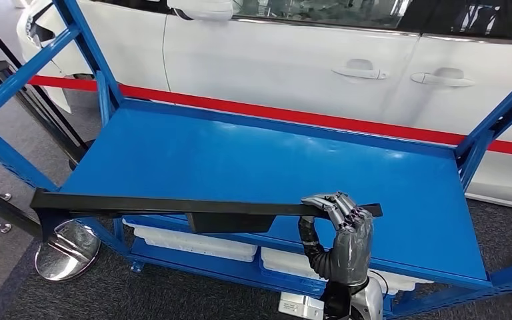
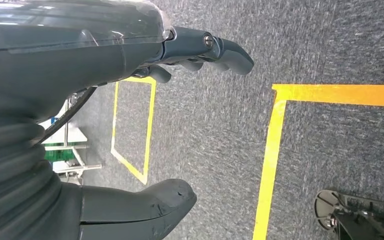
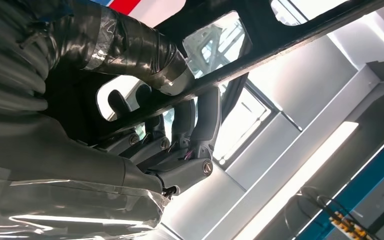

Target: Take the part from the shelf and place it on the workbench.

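A long black part (image 1: 173, 205) hangs level in front of the blue shelf (image 1: 253, 160), its left end jutting past the shelf's left post. My right hand (image 1: 341, 230) grips it near its right end, fingers curled over the top edge. The right wrist view shows the same part (image 3: 280, 40) from below, with my right hand (image 3: 175, 135) wrapped around it. My left hand (image 2: 180, 125) hangs over grey carpet with its thumb and fingers apart and nothing between them.
A white car (image 1: 307, 60) stands close behind the shelf, with a red strip (image 1: 293, 115) along it. White trays (image 1: 193, 243) lie on the lower shelf level. A round metal stand base (image 1: 67, 250) sits on the floor at the left. Yellow floor lines (image 2: 272, 150) mark the carpet.
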You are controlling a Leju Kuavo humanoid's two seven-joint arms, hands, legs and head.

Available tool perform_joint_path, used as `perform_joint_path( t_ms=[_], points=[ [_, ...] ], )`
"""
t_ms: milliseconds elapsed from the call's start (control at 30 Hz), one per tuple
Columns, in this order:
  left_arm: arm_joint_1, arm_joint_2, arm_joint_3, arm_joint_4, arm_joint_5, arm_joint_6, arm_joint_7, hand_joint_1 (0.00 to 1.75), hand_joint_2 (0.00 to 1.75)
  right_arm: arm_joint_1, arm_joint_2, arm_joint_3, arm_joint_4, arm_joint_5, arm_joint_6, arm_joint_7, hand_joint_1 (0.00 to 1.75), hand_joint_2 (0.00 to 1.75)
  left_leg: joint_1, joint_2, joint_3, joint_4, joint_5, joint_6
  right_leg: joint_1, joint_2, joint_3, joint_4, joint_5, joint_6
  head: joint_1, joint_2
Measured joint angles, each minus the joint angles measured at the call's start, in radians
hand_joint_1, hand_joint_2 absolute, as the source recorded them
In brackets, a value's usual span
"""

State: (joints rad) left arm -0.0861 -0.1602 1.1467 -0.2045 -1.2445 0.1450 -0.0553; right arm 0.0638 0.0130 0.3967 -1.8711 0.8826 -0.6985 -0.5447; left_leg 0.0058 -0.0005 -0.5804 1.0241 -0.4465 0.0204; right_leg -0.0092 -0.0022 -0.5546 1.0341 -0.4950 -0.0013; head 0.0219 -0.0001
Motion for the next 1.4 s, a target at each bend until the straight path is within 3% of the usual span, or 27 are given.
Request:
perform_joint_path(
  t_ms=[133,200,267,300,333,367,433,500,600,667,767,800,833,867,967,1033,1100,1167,1233,1300,1333,1367,1400],
  points=[
    [-0.001,0.001,0.000,0.000,0.000,0.000,0.000,0.00,1.75,0.000,0.000,0.001,0.000,-0.011,0.000,0.002,1.75,1.75,0.002,0.000,-0.010,0.011,-0.007,-0.025,0.000,-0.001,-0.004,-0.018,0.013,-0.021,0.000,0.000],
    [0.000,0.002,0.000,0.000,0.000,0.000,0.000,0.00,1.75,-0.002,-0.001,0.005,0.000,-0.021,0.000,0.006,1.75,1.75,0.006,0.000,-0.042,0.088,-0.062,-0.034,-0.004,-0.004,-0.007,-0.024,0.022,-0.033,0.000,0.000],
    [0.000,0.002,0.000,0.000,0.000,0.000,0.000,0.00,1.75,-0.003,-0.003,0.010,0.003,-0.033,0.000,0.012,1.75,1.75,0.007,0.000,-0.094,0.218,-0.131,-0.041,-0.002,-0.005,-0.014,-0.022,0.025,-0.037,0.000,0.000],
    [0.001,0.001,0.000,0.000,0.000,0.000,0.000,0.00,1.75,-0.004,-0.005,0.013,0.004,-0.040,0.000,0.016,1.75,1.75,0.007,0.000,-0.111,0.263,-0.147,-0.043,-0.001,-0.006,-0.018,-0.019,0.026,-0.038,0.000,0.000],
    [0.002,0.001,0.000,0.000,0.000,0.000,0.000,0.00,1.75,-0.005,-0.007,0.016,0.006,-0.046,0.000,0.019,1.75,1.75,0.007,0.000,-0.110,0.274,-0.144,-0.043,0.000,-0.006,-0.022,-0.016,0.027,-0.038,0.000,0.000],
    [0.003,0.002,0.000,0.000,0.000,0.000,0.000,0.00,1.75,-0.006,-0.009,0.019,0.007,-0.050,0.000,0.021,1.75,1.75,0.007,0.000,-0.092,0.245,-0.123,-0.042,0.000,-0.006,-0.024,-0.012,0.027,-0.037,0.000,0.000],
    [0.002,0.003,0.000,0.000,0.000,0.000,0.000,0.00,1.75,-0.009,-0.011,0.024,0.008,-0.054,0.000,0.022,1.75,1.75,0.006,0.000,-0.020,0.118,-0.069,-0.034,0.000,-0.005,-0.027,-0.006,0.027,-0.036,0.000,0.000],
    [0.000,0.004,0.000,0.000,0.000,0.000,0.000,0.00,1.75,-0.013,-0.013,0.027,0.008,-0.055,0.000,0.022,1.75,1.75,0.002,-0.001,0.028,0.021,-0.041,-0.024,0.003,-0.005,-0.030,-0.003,0.028,-0.028,0.000,0.000],
    [0.000,0.005,0.000,0.000,0.000,0.000,0.000,0.00,1.75,-0.017,-0.015,0.028,0.008,-0.055,0.000,0.020,1.75,1.75,-0.002,-0.001,0.029,-0.001,-0.031,-0.010,0.004,-0.004,-0.035,-0.005,0.035,-0.009,0.000,0.000],
    [0.001,0.004,0.000,0.000,-0.001,0.000,0.000,0.00,1.75,-0.018,-0.017,0.028,0.008,-0.054,0.000,0.016,1.75,1.75,0.004,0.001,0.028,-0.009,-0.020,0.003,0.008,-0.004,-0.048,0.038,0.003,0.000,0.000,0.000],
    [0.000,0.003,0.000,0.000,-0.002,0.000,0.000,0.00,1.75,-0.018,-0.019,0.028,0.011,-0.045,0.000,0.016,1.75,1.75,0.005,0.003,0.019,-0.012,-0.008,0.015,0.007,-0.001,-0.110,0.212,-0.103,0.008,0.000,0.000],
    [0.000,0.003,0.000,0.000,-0.002,0.000,0.000,0.00,1.75,-0.018,-0.019,0.028,0.012,-0.042,0.000,0.017,1.75,1.75,0.005,0.003,0.014,-0.010,-0.006,0.015,0.005,-0.001,-0.126,0.258,-0.124,0.009,0.000,0.000],
    [0.000,0.003,0.000,0.000,-0.002,0.000,0.000,0.00,1.75,-0.017,-0.020,0.028,0.014,-0.039,0.000,0.019,1.75,1.75,0.004,0.003,0.010,-0.008,-0.005,0.015,0.004,-0.001,-0.131,0.275,-0.127,0.009,0.000,0.000],
    [0.000,0.003,0.000,0.000,-0.002,0.000,0.000,0.00,1.75,-0.017,-0.020,0.028,0.015,-0.037,0.000,0.019,1.75,1.75,0.004,0.003,0.008,-0.006,-0.004,0.015,0.003,-0.001,-0.117,0.255,-0.111,0.008,0.000,0.000],
    [0.000,0.002,0.000,0.000,-0.002,0.000,0.000,0.00,1.75,-0.018,-0.021,0.028,0.016,-0.035,0.000,0.020,1.75,1.75,0.002,0.002,0.004,0.000,-0.002,0.008,0.002,-0.001,-0.017,0.062,-0.026,0.002,0.000,0.000],
    [-0.001,0.001,0.000,0.000,-0.002,0.000,0.000,0.00,1.75,-0.017,-0.022,0.028,0.016,-0.035,0.000,0.020,1.75,1.75,0.000,0.002,-0.002,0.002,0.001,-0.003,0.005,0.000,0.010,-0.006,-0.008,-0.005,0.000,0.000],
    [-0.001,0.001,0.000,0.000,-0.002,0.000,0.000,0.00,1.75,-0.017,-0.022,0.028,0.016,-0.035,0.000,0.020,1.75,1.75,-0.001,0.002,-0.006,0.001,0.006,-0.015,0.007,0.001,0.006,-0.012,-0.001,-0.014,0.000,0.000],
    [-0.001,0.002,0.000,0.000,-0.002,0.000,0.000,0.00,1.75,-0.017,-0.022,0.028,0.016,-0.035,0.000,0.020,1.75,1.75,0.001,0.001,-0.013,0.017,-0.009,-0.027,0.003,0.000,0.004,-0.019,0.008,-0.027,0.000,0.000],
    [-0.001,0.003,0.000,0.000,-0.002,0.000,0.000,0.00,1.75,-0.017,-0.022,0.028,0.016,-0.036,0.000,0.019,1.75,1.75,0.004,0.001,-0.049,0.104,-0.069,-0.036,0.001,-0.003,0.000,-0.024,0.015,-0.037,0.000,0.000],
    [0.000,0.002,0.000,0.000,-0.002,0.000,0.000,0.00,1.75,-0.016,-0.022,0.028,0.017,-0.036,0.000,0.019,1.75,1.75,0.006,0.001,-0.099,0.232,-0.134,-0.043,0.004,-0.004,-0.007,-0.021,0.018,-0.041,0.000,0.000],
    [0.001,0.002,0.000,0.000,-0.002,0.000,0.000,0.00,1.75,-0.016,-0.022,0.028,0.017,-0.037,0.000,0.019,1.75,1.75,0.007,0.001,-0.112,0.271,-0.146,-0.044,0.005,-0.005,-0.011,-0.018,0.019,-0.042,0.000,0.000],
    [0.002,0.002,0.000,0.000,-0.002,0.000,0.000,0.00,1.75,-0.015,-0.022,0.028,0.017,-0.037,0.000,0.019,1.75,1.75,0.006,0.001,-0.107,0.271,-0.137,-0.043,0.007,-0.004,-0.014,-0.015,0.019,-0.042,0.000,0.000],
    [0.003,0.002,0.000,0.000,-0.002,0.000,0.000,0.00,1.75,-0.015,-0.022,0.028,0.017,-0.038,0.000,0.019,1.75,1.75,0.006,0.001,-0.083,0.233,-0.112,-0.039,0.008,-0.004,-0.016,-0.011,0.019,-0.042,0.000,0.000]
  ],
)
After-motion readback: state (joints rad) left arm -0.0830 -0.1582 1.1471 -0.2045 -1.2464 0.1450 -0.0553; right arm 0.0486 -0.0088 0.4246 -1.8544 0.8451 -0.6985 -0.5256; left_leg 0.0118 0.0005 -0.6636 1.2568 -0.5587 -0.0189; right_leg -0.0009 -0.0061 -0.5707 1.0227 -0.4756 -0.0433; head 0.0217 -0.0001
